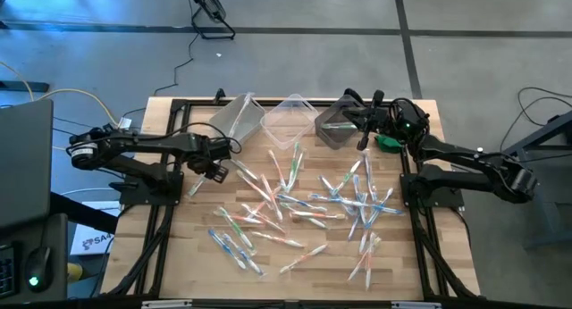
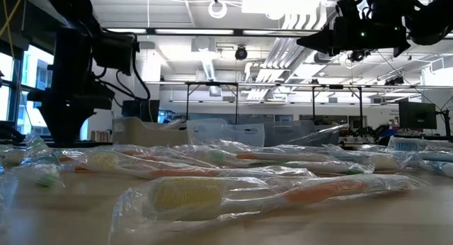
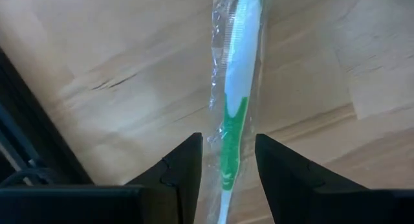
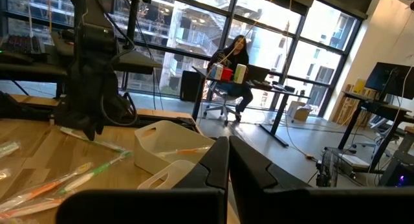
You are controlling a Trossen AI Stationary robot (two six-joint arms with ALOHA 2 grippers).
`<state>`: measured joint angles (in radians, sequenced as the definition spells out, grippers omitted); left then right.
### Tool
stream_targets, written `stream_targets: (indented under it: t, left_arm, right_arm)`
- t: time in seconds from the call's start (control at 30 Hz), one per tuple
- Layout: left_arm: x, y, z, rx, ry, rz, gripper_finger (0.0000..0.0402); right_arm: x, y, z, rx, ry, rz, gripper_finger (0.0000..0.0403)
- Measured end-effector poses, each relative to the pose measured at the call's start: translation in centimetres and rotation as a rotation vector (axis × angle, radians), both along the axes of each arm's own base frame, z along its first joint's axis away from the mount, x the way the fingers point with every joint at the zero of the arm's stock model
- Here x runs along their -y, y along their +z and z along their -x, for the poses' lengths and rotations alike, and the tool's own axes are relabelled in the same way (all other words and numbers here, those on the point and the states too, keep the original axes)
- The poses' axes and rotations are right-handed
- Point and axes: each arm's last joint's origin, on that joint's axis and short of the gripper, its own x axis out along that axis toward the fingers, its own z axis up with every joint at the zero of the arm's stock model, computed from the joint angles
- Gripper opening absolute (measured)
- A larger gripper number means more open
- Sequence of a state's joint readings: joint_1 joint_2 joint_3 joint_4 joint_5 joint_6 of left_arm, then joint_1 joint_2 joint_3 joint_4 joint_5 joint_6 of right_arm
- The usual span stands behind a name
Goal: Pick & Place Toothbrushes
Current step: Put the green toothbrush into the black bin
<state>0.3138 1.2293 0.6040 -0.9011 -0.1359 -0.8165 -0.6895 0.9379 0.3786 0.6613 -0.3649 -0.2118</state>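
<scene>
Left end effector (image 3: pixel 228 175) at worktop's (image 1: pixel 313 273) 9 o'clock edge, fingers part-open, straddling green-handled toothbrush (image 3: pixel 234 101) lying flat, not clamped. Grasp step: next needs closing, lifting. Right end effector (image 4: pixel 228 160) shut, empty, raised at 1 o'clock.

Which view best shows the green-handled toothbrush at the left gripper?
Left wrist view: the toothbrush lies wrapped on the table between the open left gripper fingers. High view shows only a sliver; low and right wrist views don't single it out.

Two black jointed arms; left pincer (image 3: pixel 226 179) with wedge-shaped matte fingers.
</scene>
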Motion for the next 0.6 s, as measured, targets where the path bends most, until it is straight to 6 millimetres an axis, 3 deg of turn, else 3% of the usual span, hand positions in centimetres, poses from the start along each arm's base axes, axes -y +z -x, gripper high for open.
stream_targets:
  t: [0.6]
  left_arm:
    - [-0.01,-0.13,-0.27,0.036,-0.027,0.013,0.0138]
  right_arm:
    - [0.0,0.02,0.0,0.002,0.0,0.001,0.0005]
